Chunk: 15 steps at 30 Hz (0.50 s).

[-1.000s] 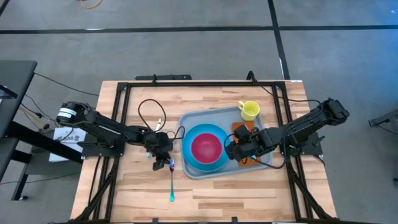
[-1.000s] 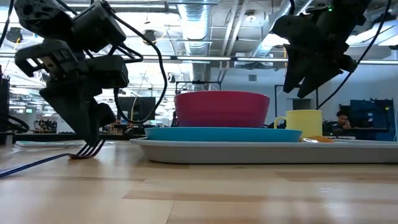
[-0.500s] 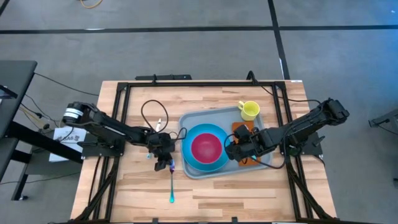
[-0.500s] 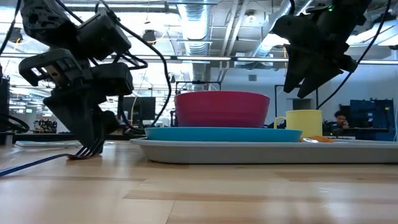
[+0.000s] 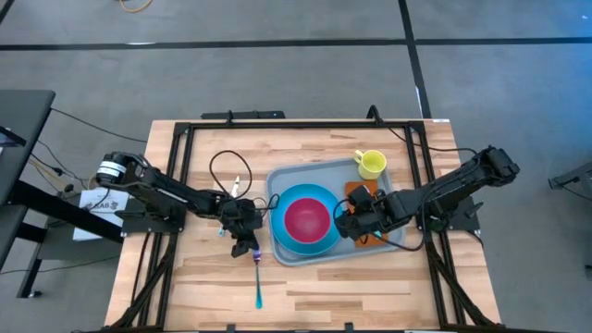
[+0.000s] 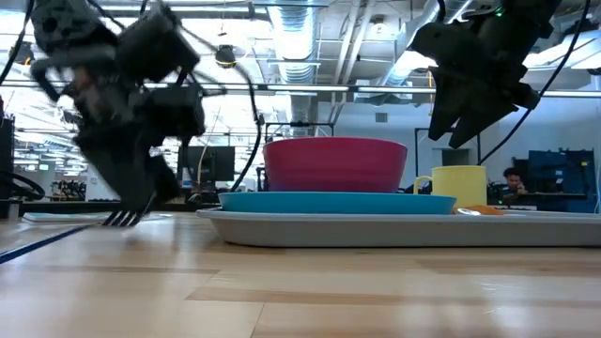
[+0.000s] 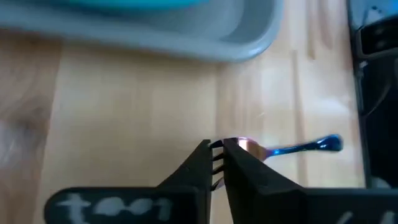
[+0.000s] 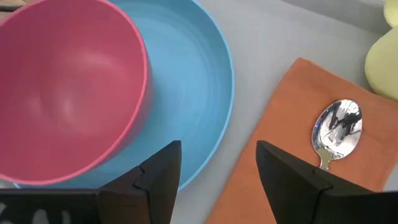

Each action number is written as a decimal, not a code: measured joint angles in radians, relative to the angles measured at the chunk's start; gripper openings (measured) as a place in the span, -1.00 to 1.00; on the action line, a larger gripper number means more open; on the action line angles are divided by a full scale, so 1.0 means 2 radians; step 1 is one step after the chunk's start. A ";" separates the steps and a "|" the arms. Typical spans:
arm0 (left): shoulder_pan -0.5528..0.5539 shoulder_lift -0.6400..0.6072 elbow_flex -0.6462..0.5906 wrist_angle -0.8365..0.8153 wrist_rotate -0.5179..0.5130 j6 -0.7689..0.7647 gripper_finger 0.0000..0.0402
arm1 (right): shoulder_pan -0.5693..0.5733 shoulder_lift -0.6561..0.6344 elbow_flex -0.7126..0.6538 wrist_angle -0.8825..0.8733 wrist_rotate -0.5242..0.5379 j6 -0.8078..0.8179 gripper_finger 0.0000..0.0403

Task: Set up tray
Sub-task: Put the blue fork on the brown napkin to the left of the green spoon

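A fork (image 5: 257,277) with a blue iridescent handle lies on the wood table left of the tray (image 5: 319,173), its tines toward the far edge. My left gripper (image 5: 251,250) stands over the tine end and is shut on it. On the pale grey-blue tray sit a blue plate (image 5: 280,231) carrying a pink bowl (image 5: 306,218), a yellow cup (image 5: 370,164) and an orange napkin (image 8: 292,106) with a spoon (image 8: 336,129) lying on it. My right gripper (image 8: 217,177) hovers open above the tray, over the napkin's edge beside the plate. My left gripper pinches the fork's tine end (image 7: 217,164) between its two fingers, which come from above and point down. The neck (image 7: 244,145) and handle (image 7: 311,147) stick out beyond the fingers toward the table's near edge. The handle lies low along the table (image 6: 38,239).
A black cable (image 5: 222,166) on my left arm loops in the air above the table. Black frame rails (image 5: 277,124) run along the table's far and side edges. Bare wood (image 5: 370,287) stretches along the near edge in front of the tray.
My left gripper has moved a little toward the table's near edge and the tray and shut on the fork's tine end. My right gripper has stayed still.
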 joint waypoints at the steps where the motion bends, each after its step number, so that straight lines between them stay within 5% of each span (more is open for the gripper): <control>1: -0.002 -0.004 0.007 -0.003 -0.001 -0.003 -0.96 | 0.001 0.000 0.000 0.001 -0.001 0.000 -0.01; 7: -0.028 -0.026 0.084 -0.070 -0.027 0.005 -1.00 | 0.025 0.000 0.000 0.052 -0.001 -0.001 -0.02; 12: -0.067 -0.036 0.198 -0.257 -0.149 0.049 -1.00 | 0.063 0.000 0.000 0.131 0.011 -0.029 0.02; 15: -0.086 -0.036 0.255 -0.296 -0.205 0.072 -1.00 | 0.084 0.000 0.000 0.194 0.044 -0.059 0.04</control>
